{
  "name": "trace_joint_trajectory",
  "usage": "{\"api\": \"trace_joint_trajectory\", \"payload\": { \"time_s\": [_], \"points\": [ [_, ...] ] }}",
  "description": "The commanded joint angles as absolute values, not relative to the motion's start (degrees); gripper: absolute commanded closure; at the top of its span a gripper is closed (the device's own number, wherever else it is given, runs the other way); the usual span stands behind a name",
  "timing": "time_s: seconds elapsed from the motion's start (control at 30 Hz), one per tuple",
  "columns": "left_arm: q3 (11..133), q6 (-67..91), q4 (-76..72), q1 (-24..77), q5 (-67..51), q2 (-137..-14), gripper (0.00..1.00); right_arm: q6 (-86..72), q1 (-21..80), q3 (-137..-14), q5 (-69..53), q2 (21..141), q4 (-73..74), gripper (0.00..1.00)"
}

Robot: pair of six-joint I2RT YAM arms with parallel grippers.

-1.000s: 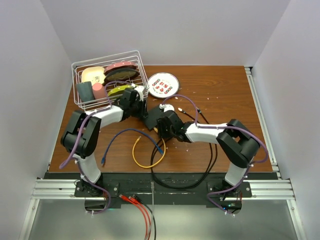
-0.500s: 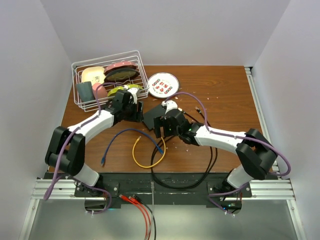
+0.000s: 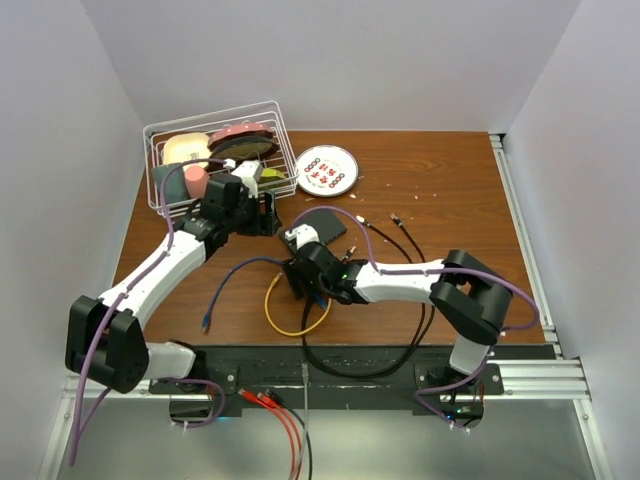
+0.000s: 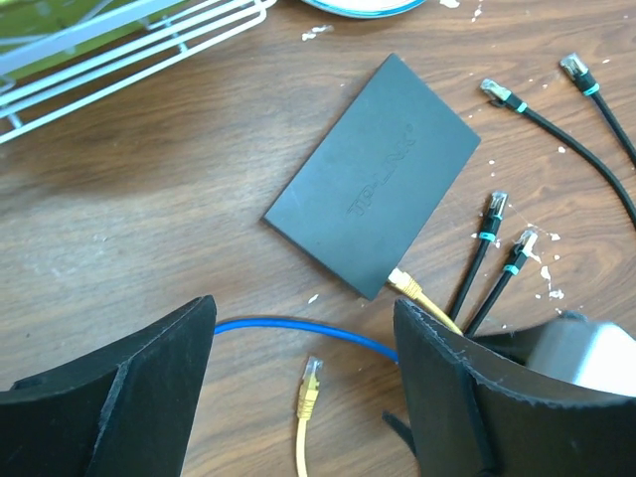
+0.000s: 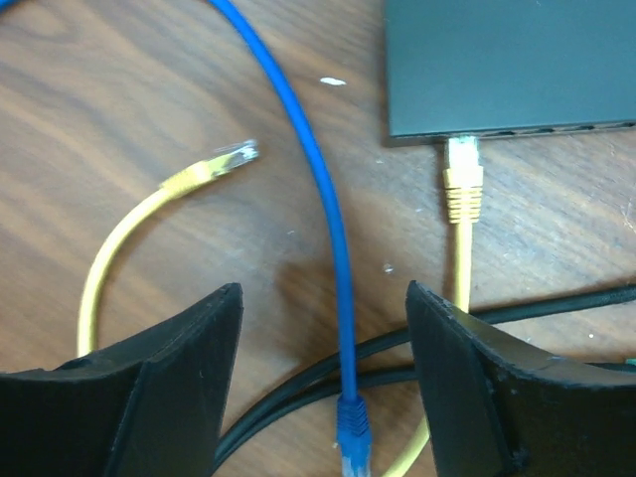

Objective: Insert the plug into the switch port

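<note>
Although my left end effector (image 4: 303,308) and right end effector (image 5: 323,293) hang spread and empty by the switch (image 5: 507,60), the plug (image 5: 463,164) in its edge port (image 5: 459,135) may be only half-seated, so snagging its yellow cord (image 5: 459,258) could tug it out.

White arms (image 3: 165,265) carry black joints, purple cables (image 3: 162,195), black end effector fingers (image 4: 119,397).

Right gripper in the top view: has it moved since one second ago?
Yes. The right gripper has pulled back toward the near side and slightly left, and is now farther from the white plate.
</note>
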State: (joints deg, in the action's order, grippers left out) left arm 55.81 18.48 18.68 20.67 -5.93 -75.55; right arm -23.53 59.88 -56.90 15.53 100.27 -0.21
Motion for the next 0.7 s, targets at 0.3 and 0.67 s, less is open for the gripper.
{"api": "trace_joint_trajectory", "payload": {
  "time_s": [0.3, 0.67],
  "points": [
    [56.5, 18.8, 20.7, 17.9, -4.8, -69.4, 0.23, -22.8, 62.3, -63.4, 21.5, 106.8, 0.3, 1.00],
    [55.4, 19.7, 20.3, 16.6, -3.3, -66.0, 0.22, -23.5, 62.8, -58.8, 25.9, 82.6, -0.2, 1.00]
  ]
}}
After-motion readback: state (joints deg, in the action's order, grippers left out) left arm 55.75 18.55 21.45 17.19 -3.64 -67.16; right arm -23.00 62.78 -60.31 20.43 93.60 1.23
